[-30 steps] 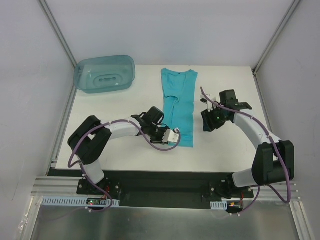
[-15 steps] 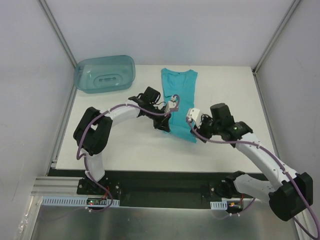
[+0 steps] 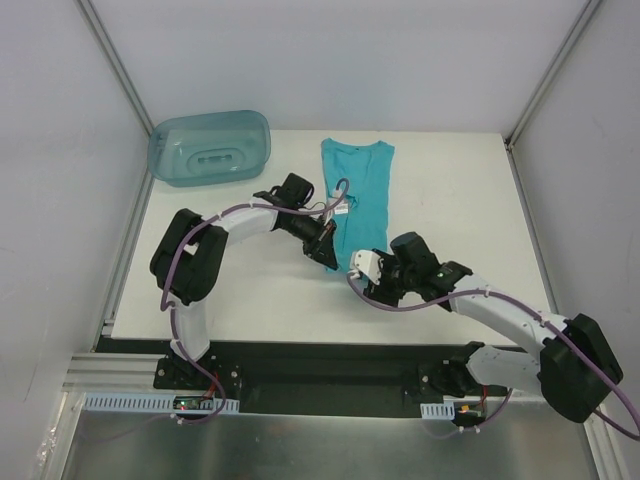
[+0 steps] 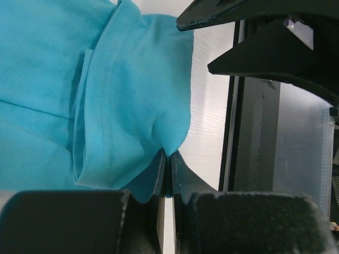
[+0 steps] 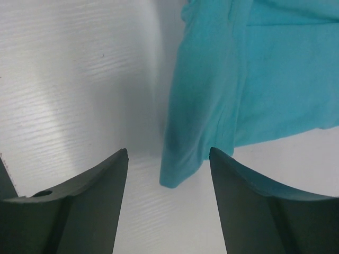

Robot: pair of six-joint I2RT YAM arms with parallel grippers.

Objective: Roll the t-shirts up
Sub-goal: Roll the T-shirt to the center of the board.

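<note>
1. Finds the t-shirt (image 3: 362, 190) folded into a narrow strip on the table (image 3: 450, 180), collar far, hem nearest the arms.
2. Pinches a fold of that near hem in the left claw (image 4: 168, 159), pads pressed together on cloth, likely to lift the edge and start the roll.
3. Holds the right claw (image 5: 168, 153) spread wide astride the hem's other corner, seemingly poised to grab so both corners turn evenly.
4. Shows the tub (image 3: 210, 148) well apart, far left.

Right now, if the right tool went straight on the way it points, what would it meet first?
Most likely the t-shirt: its near corner lies centred ahead of the open right tool, lifted off the table. How far off it is remains unclear.
</note>
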